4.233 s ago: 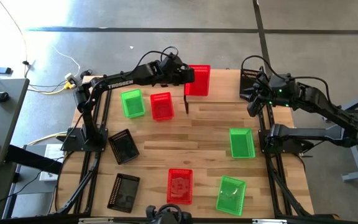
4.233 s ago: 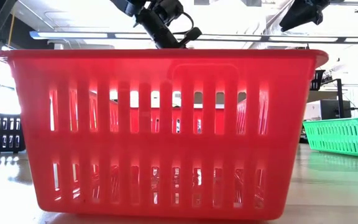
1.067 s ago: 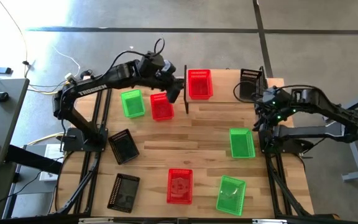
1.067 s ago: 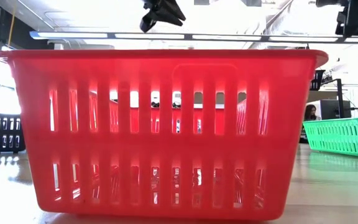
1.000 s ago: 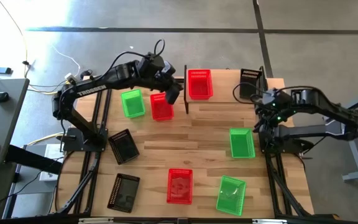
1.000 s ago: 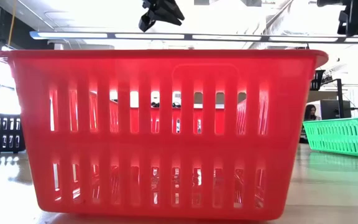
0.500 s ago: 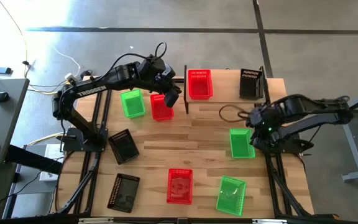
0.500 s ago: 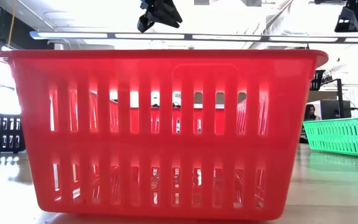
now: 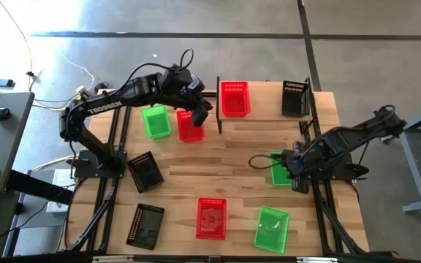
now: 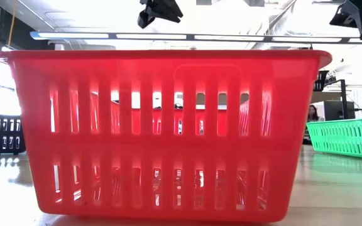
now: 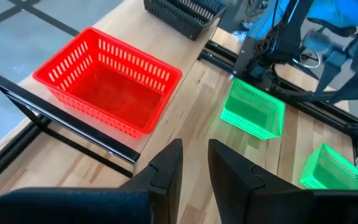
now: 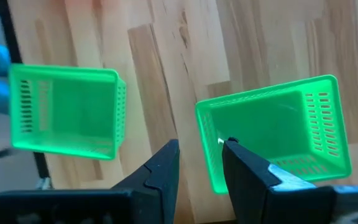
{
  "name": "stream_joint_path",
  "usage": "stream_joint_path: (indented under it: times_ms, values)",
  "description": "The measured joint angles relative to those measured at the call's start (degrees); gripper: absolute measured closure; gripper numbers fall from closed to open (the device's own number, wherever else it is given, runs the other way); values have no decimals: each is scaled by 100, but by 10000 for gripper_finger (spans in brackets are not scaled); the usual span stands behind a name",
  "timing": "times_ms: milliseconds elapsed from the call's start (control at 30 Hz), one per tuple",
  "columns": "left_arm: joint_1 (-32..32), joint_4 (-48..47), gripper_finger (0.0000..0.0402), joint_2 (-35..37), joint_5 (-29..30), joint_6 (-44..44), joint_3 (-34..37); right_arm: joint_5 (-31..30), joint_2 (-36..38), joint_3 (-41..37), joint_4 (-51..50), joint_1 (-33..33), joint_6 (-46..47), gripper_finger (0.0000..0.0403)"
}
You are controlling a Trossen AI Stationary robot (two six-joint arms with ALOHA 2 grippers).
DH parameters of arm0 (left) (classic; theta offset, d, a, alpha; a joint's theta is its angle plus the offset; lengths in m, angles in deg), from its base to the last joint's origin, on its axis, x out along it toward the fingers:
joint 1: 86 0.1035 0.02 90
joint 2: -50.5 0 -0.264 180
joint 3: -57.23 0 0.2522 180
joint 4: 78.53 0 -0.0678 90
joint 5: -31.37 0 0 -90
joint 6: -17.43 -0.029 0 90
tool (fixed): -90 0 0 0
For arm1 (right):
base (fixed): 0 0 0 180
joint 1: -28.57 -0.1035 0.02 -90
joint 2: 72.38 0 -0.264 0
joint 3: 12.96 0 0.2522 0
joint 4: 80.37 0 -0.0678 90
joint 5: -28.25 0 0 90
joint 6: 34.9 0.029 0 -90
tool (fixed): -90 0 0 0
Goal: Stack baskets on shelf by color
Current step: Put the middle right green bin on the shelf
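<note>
High view: straight down on the whole table (image 9: 218,169). Low view: at table height, very close to a red basket (image 10: 162,129), facing the room. Left wrist view: down past its own fingers (image 11: 166,171) at another red basket (image 11: 107,79). Right wrist view: straight down, close to a green basket (image 12: 278,130), also in the high view (image 9: 280,166).

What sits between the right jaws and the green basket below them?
Nothing visible. The right gripper hovers at the near wall of the green basket, its jaws open with another green basket nearby.
</note>
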Motion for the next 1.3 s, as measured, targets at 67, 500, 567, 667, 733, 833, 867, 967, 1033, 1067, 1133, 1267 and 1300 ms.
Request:
stream_joint_path:
  times_ms: [67, 500, 567, 667, 733, 833, 867, 967, 1033, 1067, 1133, 1267, 1300]
  values:
    - [0, 0, 335, 49, 14, 0, 2, -7, -202, 0, 1, -89, -2, 295]
    - [0, 2, 335, 426, -177, 2, 2, -196, -1700, -4, 1, -431, -160, 295]
    - [0, 2, 335, 471, -162, 2, 2, -281, -1897, -4, 18, -452, -162, 295]
    - [0, 3, 335, 535, -154, 2, 2, -195, -2163, -4, 127, -456, -162, 295]
    - [0, 2, 335, 547, -153, 0, 2, -129, -2318, -4, 255, -468, -157, 295]
    - [0, -1, 335, 547, -151, 1, 2, -74, -2514, -4, 402, -523, -143, 295]
    - [0, -12, 335, 547, -151, 0, 2, -68, -2586, -4, 411, -545, -112, 295]
    - [0, -70, 335, 547, -140, 0, 2, -113, -2801, -4, 397, -611, 63, 295]
    - [0, -122, 335, 547, -138, 0, 2, -210, -2939, -4, 355, -649, 231, 295]
    - [0, -149, 335, 547, -138, 1, 2, -241, -3010, -4, 337, -665, 337, 295]
    - [0, -184, 335, 547, -138, -14, 2, -332, -3154, -4, 291, -691, 519, 295]
    - [0, -179, 335, 547, -136, -142, 2, -409, -3426, -4, 175, -719, 651, 295]
    - [0, -179, 335, 547, -137, -149, 2, -404, -3493, -4, 138, -719, 651, 295]
